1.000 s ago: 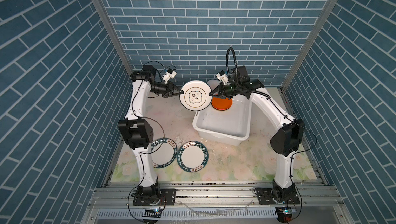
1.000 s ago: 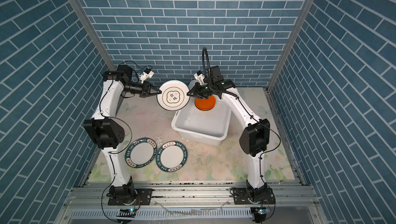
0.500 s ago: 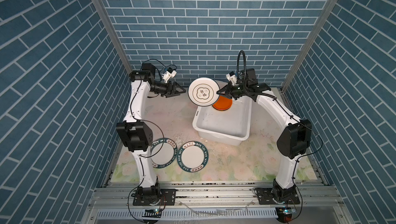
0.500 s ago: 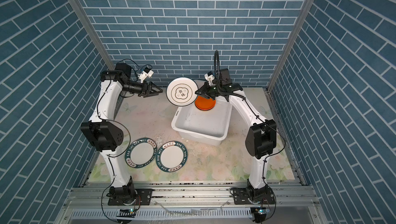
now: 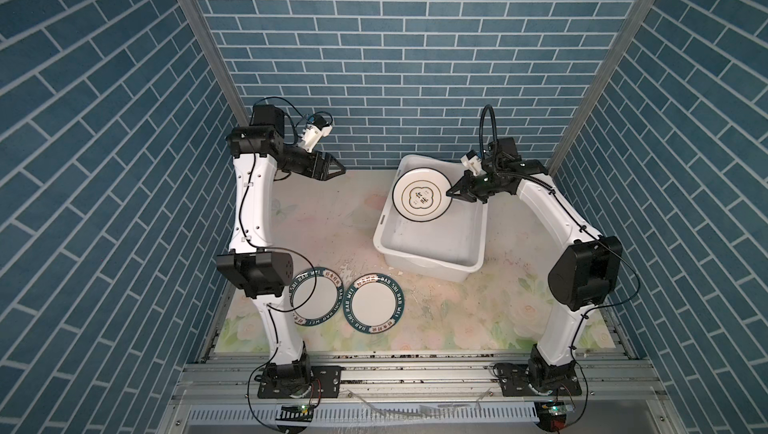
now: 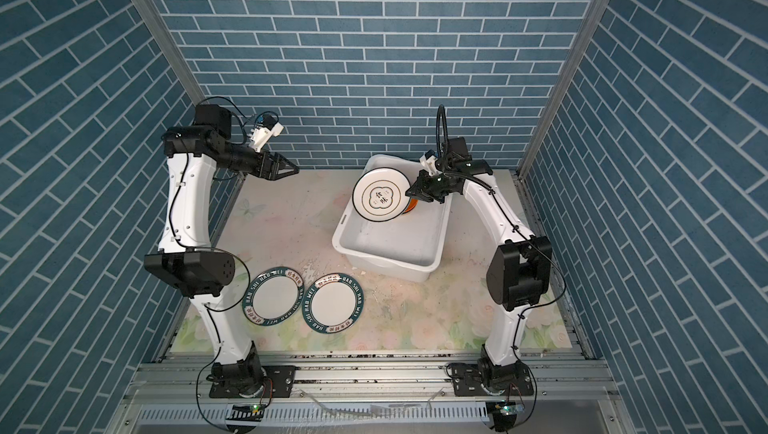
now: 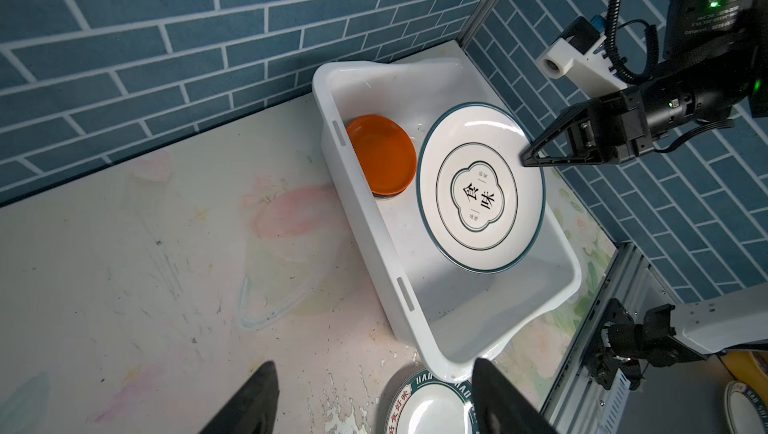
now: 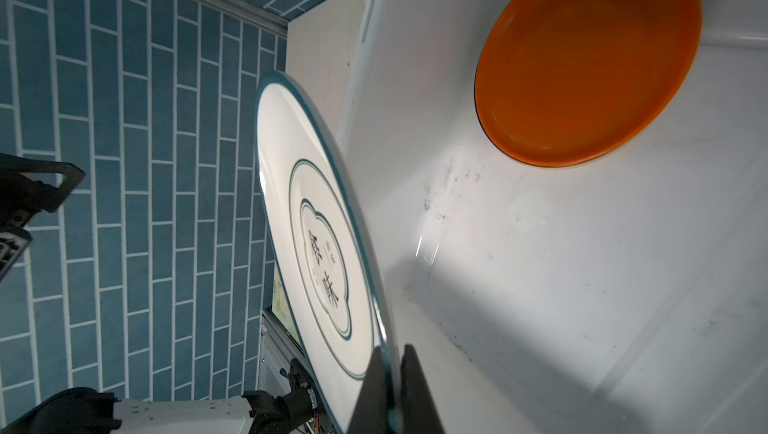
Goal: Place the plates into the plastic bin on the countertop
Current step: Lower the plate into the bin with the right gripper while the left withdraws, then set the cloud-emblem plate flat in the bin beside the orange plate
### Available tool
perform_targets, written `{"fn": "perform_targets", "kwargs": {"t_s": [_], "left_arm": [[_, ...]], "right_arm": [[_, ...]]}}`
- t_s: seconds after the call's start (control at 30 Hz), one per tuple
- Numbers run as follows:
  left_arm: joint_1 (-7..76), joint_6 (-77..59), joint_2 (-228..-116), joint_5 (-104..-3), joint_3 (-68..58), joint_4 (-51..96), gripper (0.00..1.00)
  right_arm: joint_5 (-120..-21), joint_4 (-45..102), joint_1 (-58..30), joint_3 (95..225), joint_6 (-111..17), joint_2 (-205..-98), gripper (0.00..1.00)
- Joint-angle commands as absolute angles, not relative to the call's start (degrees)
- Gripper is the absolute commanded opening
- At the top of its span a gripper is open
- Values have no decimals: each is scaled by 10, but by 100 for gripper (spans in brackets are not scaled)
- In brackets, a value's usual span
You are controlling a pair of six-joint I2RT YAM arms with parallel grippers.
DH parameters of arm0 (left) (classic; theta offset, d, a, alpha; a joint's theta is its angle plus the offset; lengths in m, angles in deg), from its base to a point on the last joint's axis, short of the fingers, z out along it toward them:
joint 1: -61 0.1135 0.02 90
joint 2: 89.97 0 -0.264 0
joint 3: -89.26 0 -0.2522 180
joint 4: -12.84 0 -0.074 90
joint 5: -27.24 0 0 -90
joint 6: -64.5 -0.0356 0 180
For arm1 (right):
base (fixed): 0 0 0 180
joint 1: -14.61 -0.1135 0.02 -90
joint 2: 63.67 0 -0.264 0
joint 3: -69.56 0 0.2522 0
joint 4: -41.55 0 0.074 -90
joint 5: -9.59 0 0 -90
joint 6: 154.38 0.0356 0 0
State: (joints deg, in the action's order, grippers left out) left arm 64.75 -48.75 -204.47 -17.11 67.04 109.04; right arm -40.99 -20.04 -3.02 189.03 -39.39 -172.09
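Binned: orange plate (image 7: 382, 153)
Right gripper (image 5: 449, 194): pinching white plate (image 5: 422, 197) over bin (image 5: 430, 265)
Left gripper (image 5: 340, 170): wide, empty
Waiting: two green-rimmed plates (image 5: 313, 301) (image 5: 376, 303), near left

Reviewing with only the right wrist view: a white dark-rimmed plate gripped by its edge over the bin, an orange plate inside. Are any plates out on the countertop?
Observer: Yes. Both top views show two green-rimmed plates lying flat on the countertop, side by side beside the left arm.
Operator: And the left gripper, is it carrying anything?
Observer: No. The left gripper is open and empty, raised near the back wall, apart from the dark-rimmed plate that the right gripper clamps.
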Motion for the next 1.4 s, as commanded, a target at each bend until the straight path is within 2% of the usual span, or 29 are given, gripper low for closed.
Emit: {"fn": "perform_targets", "kwargs": {"t_s": [0.0, 0.53, 1.37], "left_arm": [[647, -503, -2022, -184, 656, 1081, 75], [610, -463, -1969, -198, 583, 1026, 76], [578, -461, -1964, -218, 560, 1020, 76]], "right_arm": [[-411, -242, -32, 1903, -456, -1741, 0], [-464, -295, -54, 1941, -536, -1839, 0], [-478, -313, -73, 1979, -558, -1943, 0]]}}
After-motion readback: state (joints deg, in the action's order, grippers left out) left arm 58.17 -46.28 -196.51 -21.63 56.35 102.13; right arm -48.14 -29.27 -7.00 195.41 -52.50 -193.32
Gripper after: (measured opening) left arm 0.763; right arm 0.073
